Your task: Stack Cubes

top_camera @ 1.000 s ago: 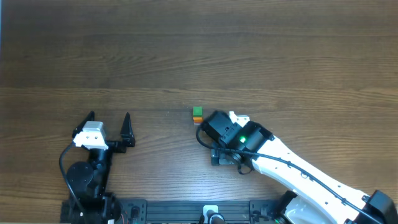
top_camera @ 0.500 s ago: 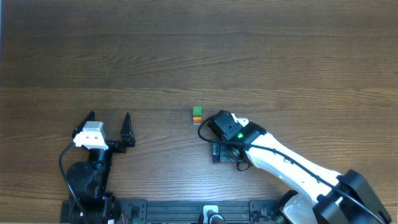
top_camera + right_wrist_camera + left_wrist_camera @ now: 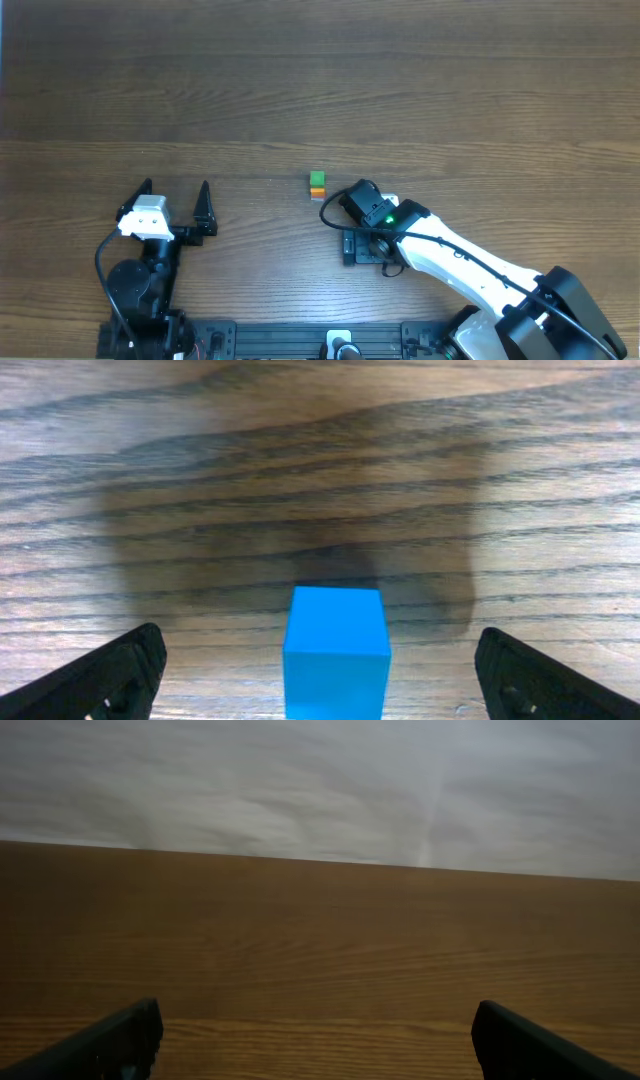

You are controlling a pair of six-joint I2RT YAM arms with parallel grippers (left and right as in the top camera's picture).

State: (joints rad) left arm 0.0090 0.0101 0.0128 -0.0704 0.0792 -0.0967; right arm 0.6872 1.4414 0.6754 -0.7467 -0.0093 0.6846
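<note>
By the near edge, the left claw (image 3: 175, 187) hangs with its fingers spread, holding nothing, well apart from the cubes. Toward the middle of the tabletop (image 3: 320, 80), the right claw (image 3: 318, 660) is low over the blue cube (image 3: 337, 645). Its fingers are wide on either side and touch neither face: open, not gripping. The cube sits flat on the wood. Just beyond it a green cube (image 3: 318, 178) stands on an orange cube (image 3: 318, 191), so the step in hand looks like picking up the blue one to top the pair. The next move likely calls for closing squarely on it, lifting clear, then setting it on the green — a nudge could topple the pile. The tabletop is dark-grained wood, and past its far edge rises a plain grey wall (image 3: 320, 780).
</note>
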